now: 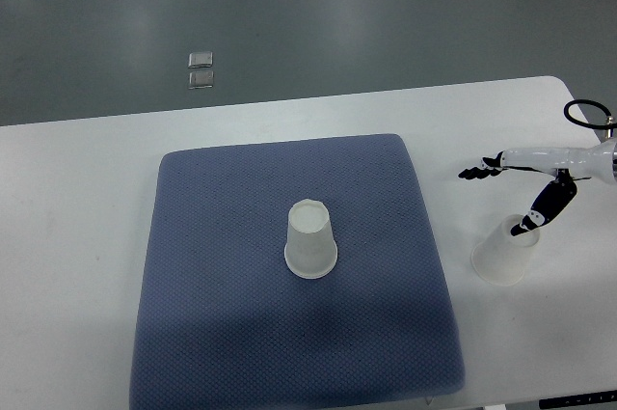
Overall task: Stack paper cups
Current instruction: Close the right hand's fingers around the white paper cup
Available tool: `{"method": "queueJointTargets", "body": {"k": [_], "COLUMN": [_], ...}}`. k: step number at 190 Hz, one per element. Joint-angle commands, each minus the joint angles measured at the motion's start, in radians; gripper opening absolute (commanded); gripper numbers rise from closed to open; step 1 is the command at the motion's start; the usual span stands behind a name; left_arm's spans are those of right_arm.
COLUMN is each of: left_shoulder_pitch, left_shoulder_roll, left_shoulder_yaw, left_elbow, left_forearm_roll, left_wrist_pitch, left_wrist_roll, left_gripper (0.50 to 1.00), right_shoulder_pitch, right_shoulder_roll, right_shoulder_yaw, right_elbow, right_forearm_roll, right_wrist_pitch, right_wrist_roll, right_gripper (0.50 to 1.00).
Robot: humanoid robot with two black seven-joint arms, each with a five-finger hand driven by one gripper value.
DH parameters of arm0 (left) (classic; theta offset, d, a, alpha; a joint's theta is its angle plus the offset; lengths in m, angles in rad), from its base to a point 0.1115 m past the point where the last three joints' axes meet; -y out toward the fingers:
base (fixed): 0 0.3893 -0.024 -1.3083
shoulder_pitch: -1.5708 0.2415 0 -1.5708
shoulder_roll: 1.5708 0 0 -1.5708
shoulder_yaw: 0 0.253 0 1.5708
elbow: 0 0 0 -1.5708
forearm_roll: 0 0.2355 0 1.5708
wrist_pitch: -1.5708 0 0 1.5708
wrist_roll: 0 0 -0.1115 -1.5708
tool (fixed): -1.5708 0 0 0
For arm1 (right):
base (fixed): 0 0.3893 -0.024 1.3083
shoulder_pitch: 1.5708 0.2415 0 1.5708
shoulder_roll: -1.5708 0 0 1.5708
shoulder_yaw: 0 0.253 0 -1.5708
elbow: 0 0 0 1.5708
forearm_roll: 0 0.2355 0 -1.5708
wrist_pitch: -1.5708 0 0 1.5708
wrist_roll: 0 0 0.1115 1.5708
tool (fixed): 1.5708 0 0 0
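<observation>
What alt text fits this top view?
The right hand, fingers open, hovers at a paper cup on the white table. A second cup sits upside down on a blue mat.

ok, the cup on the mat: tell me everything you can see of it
The cup is a white, slightly translucent paper cup, standing upside down: flat base on top, wider rim down on the blue-grey mat. It sits upright, near the mat's centre. Nothing else touches it. The right hand is off the mat, at a second cup on the table. No print or damage shows.
</observation>
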Motion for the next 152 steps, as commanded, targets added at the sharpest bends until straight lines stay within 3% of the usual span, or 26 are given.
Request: {"method": "queueJointTargets", "body": {"k": [1,76,152], "left_shoulder_pitch": [0.000,0.000,0.000], "left_shoulder_roll": [0.000,0.000,0.000], "left_shoulder_yaw": [0.000,0.000,0.000], "left_elbow": [0.000,0.000,0.000], "left_forearm_roll": [0.000,0.000,0.000], "left_wrist_pitch": [0.000,0.000,0.000], "left_wrist_roll": [0.000,0.000,0.000], "left_gripper": [1.000,1.000,1.000], "right_shoulder_pitch": [0.001,-0.010,-0.018], "right_shoulder_roll": [-0.033,-0.071,-0.062], "right_shoulder_yaw": [-0.020,-0.066,-0.177], "right_elbow": [0.033,0.082,0.063], "right_forearm_roll": [-0.022,-0.019,-0.027], "right_wrist_pitch": [-0.024,-0.034,-0.225], "right_wrist_roll": [0.001,0.035,0.023], "right_gripper": [0.921,0.921,0.921]}}
